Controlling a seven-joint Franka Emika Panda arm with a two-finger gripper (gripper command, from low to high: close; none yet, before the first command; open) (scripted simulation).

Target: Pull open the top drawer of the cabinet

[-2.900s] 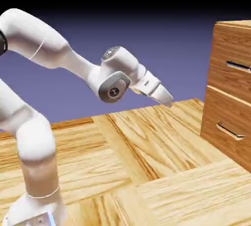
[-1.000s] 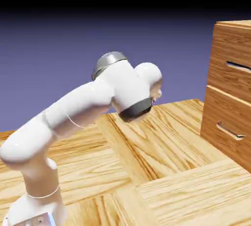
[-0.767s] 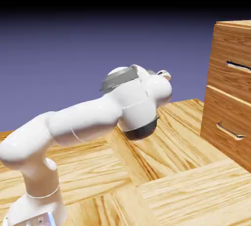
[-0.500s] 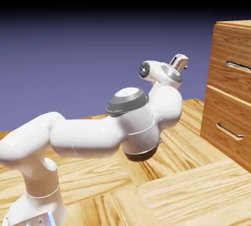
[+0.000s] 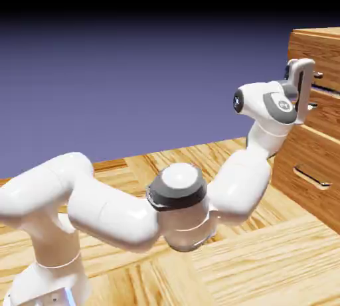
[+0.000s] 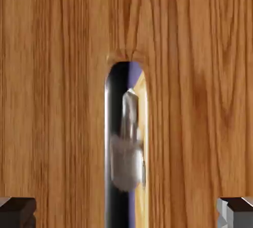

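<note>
Two grey finger tips (image 6: 20, 212) sit at the bottom corners of your hand view, blocky and dark, spread wide with the silver handle (image 6: 126, 148) running between them — nothing is clamped, and the gripper (image 6: 126, 212) stands wide open around the bar without touching it, as far as you can see. That handle reads as a slim, rounded, mirror-like strip, its polished metal reflecting pale and violet patches, and it lies along the middle of the hand view because the hand is rolled. Behind it the top drawer (image 6: 197, 98) fills your whole hand view with warm brown wood, its grain running in long fine streaks and one arched knot pattern just above the handle's rounded end. From the exterior view you see the gripper (image 5: 302, 85) right at the front of the top drawer (image 5: 325, 52), at the upper right of the picture, on the boxy cabinet (image 5: 312, 158). The lower drawer (image 5: 315, 168), with its own thin silver bar, sits directly beneath. Your arm (image 5: 179, 198) is smooth glossy white with rounded grey joint caps, bending low over the lighter plank floor (image 5: 265, 258) — pale, broad-grained boards.
</note>
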